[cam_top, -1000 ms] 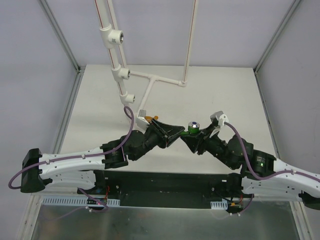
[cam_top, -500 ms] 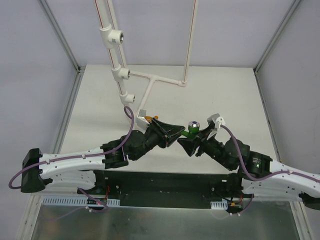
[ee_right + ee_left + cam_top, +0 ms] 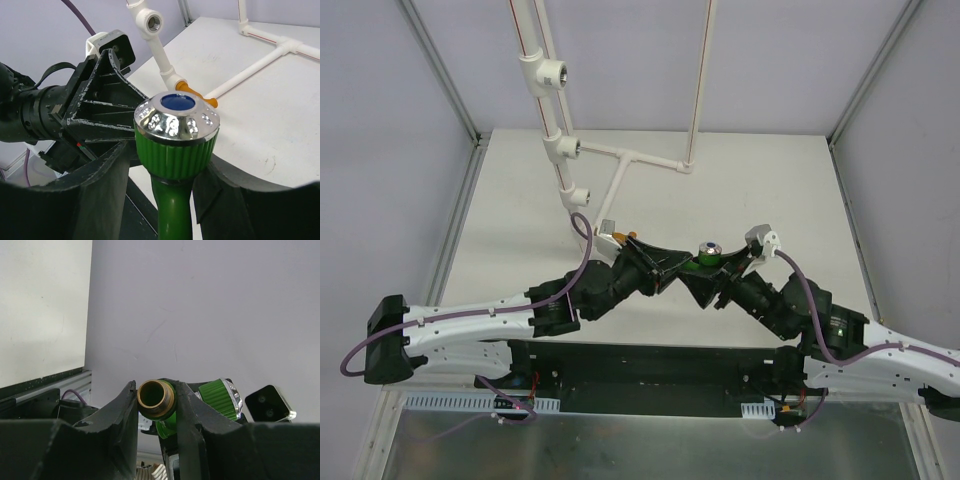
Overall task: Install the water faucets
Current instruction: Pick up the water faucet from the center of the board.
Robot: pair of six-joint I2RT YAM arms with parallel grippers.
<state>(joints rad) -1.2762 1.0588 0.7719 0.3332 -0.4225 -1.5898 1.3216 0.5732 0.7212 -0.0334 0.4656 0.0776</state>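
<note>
The green water faucet [image 3: 706, 257] hangs above the table between both arms, its silver cap [image 3: 176, 116] pointing up. My left gripper [image 3: 156, 407] is shut on its brass threaded end [image 3: 156, 399], one finger on each side. My right gripper [image 3: 172, 170] stands open around the green stem below the ribbed knob [image 3: 175, 145], with gaps showing beside the stem. In the top view the left gripper [image 3: 678, 264] and the right gripper [image 3: 703, 278] meet tip to tip. The orange faucet [image 3: 199, 96] sticks out by a white fitting [image 3: 172, 78], partly hidden behind the cap.
A white pipe rack rises at the back left with three tee fittings [image 3: 548, 72], [image 3: 563, 148], [image 3: 578, 195]. A cross pipe [image 3: 625, 155] runs right to an upright pipe [image 3: 698, 80]. Metal frame posts [image 3: 455, 110] bound the table.
My right gripper's jaws have opened around the green faucet and that arm has shifted slightly. My left gripper still holds the threaded end.
</note>
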